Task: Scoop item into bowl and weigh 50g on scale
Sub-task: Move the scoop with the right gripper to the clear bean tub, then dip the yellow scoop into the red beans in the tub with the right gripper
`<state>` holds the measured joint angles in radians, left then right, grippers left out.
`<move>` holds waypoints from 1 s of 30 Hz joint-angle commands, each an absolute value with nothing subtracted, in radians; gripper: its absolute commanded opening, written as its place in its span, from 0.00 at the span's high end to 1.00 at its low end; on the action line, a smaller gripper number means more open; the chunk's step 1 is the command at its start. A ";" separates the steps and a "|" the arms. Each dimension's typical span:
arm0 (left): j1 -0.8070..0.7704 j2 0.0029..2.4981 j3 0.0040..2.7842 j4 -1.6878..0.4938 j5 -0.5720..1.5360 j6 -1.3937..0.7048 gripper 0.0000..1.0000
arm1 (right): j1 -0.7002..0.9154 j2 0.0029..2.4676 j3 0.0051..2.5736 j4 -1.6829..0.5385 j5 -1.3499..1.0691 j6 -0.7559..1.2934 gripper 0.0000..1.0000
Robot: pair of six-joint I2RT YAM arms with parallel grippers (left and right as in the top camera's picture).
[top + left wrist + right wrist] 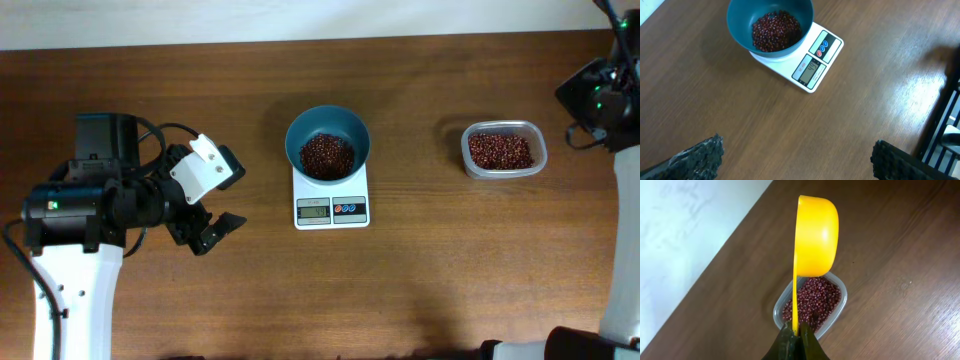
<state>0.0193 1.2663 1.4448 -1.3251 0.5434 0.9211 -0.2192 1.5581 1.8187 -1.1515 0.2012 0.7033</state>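
A: Overhead first, then: how are things laid out?

B: A round teal-blue bowl (300, 130) is seated on a small white rectangular scale (332, 210), and a heap of small dark red-brown beans (327, 157) is held inside it. A clear rectangular plastic tub (541, 150) with more beans is set well off to one side. The left claw (222, 197) is spread wide and holds nothing, well apart from the bowl.

A: And from the left wrist?

B: Bowl, beans and scale are seen ahead of the open fingers, with only brown wooden table (790, 125) between the jaws. The display cannot be read with confidence, so the shortfall cannot be judged. The target could be overshot if a full scoop were tipped in at once.

A: From the right wrist?

B: The right claw (796, 340) is shut tight on the thin handle of a yellow plastic scoop (815, 235), which is turned on edge. The tub of beans is seen just beyond it, below the claw. Whether the cup is loaded cannot be told, as only its outside is shown. Since the handle is pinched at its very end, it could swivel, and beans might be scattered on the long carry to the bowl.
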 commanded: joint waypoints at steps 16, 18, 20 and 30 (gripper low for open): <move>0.025 1.264 1.452 -1.326 0.561 0.933 0.01 | -0.129 1.834 1.822 -1.328 0.061 0.425 0.96; 0.025 1.264 1.452 -1.326 0.561 0.933 0.01 | -0.127 1.888 1.822 -1.340 0.072 0.422 0.96; 0.025 1.264 1.452 -1.326 0.561 0.933 0.01 | -0.119 1.927 1.822 -1.331 0.072 0.399 0.96; 0.025 1.264 1.452 -1.326 0.561 0.933 0.01 | -0.101 1.985 1.821 -1.234 0.006 0.399 0.96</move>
